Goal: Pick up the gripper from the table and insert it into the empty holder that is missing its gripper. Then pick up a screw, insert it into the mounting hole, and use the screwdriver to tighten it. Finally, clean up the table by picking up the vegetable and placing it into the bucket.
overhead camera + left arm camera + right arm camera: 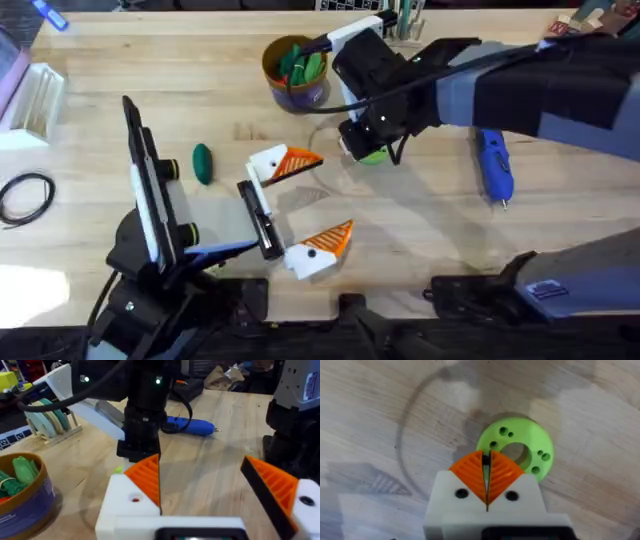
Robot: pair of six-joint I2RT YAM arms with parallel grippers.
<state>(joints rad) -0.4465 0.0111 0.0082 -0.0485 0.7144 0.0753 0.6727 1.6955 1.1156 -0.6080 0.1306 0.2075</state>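
Starting at the left of the overhead view, we find the vegetable [203,163] lying on the counter [420,250], well apart from the bucket [293,72], so we judge the clean-up not yet done.

Next comes the left pincer [330,195], its jaws spread wide and holding nothing. Each of its white blocks [266,163] carries an orange ribbed wedge [298,160], so we judge the gripper already seated in the holder. Which wedge was the missing one, we cannot tell. In the left wrist view, the mounting hole [135,498] in one block shows a reddish dot, while the hole in the other block [306,501] looks dark. Whether a screw sits in either, we cannot say.

The bucket stands beyond, at the far side of the counter, with other green things inside it.

Further right, the right pincer [486,472] hangs just above the lime-green disc [517,452], its pads pressed together. A small dark sliver [485,460] shows at their seam. It may be a screw taken from the disc, but we cannot be sure.

Rightmost, the screwdriver [493,165] lies flat on the counter, touched by neither arm.

We therefore reckon the first stage done and the screw stage under way, with tightening and tidying left.
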